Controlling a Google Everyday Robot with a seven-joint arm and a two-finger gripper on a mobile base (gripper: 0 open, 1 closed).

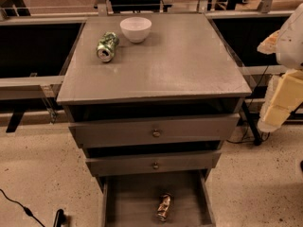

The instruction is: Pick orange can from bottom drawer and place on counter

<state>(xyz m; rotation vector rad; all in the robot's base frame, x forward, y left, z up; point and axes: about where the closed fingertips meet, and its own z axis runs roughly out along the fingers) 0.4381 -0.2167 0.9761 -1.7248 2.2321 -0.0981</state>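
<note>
Down low, the orange can [164,207] is lying on the floor of the pulled-out bottom drawer [128,197], nothing touching it.

The drawer's front end is being cut off by the lower frame edge, and the can's markings are too dim to read. The gripper [280,103] is hanging at the right edge, beside the front right corner of the counter [180,65] and well apart from the can; it is being cropped by the frame, but it is wide open. A green can [107,46] is lying on its side near a white bowl [136,29] at the counter's back left. The top drawer [189,129] and middle drawer [123,165] are standing slightly ajar.
</note>
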